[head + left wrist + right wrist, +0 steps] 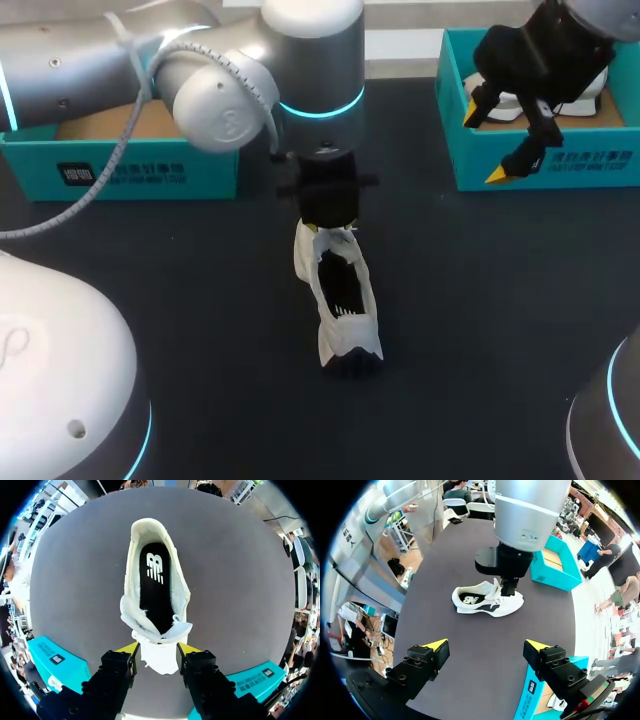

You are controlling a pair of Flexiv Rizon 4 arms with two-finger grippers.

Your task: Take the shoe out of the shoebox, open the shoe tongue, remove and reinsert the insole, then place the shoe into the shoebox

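A white shoe (340, 300) with a black insole (155, 590) lies on the dark table (480, 300), toe toward the far side. My left gripper (325, 215) hangs straight above its front. In the left wrist view the two yellow tips of that gripper (158, 649) press the raised white tongue (159, 657) from both sides, and the heel (147, 527) lies ahead of them. My right gripper (484, 143) hovers open and empty over the right shoebox (545, 165). Seen from the right wrist, the shoe (487, 600) lies well ahead of the right gripper (486, 646).
A teal shoebox (120, 165) with a brown floor stands at the back left. The right shoebox holds another white shoe (590, 95). Both boxes flank the left gripper from behind (55, 662) (255, 680).
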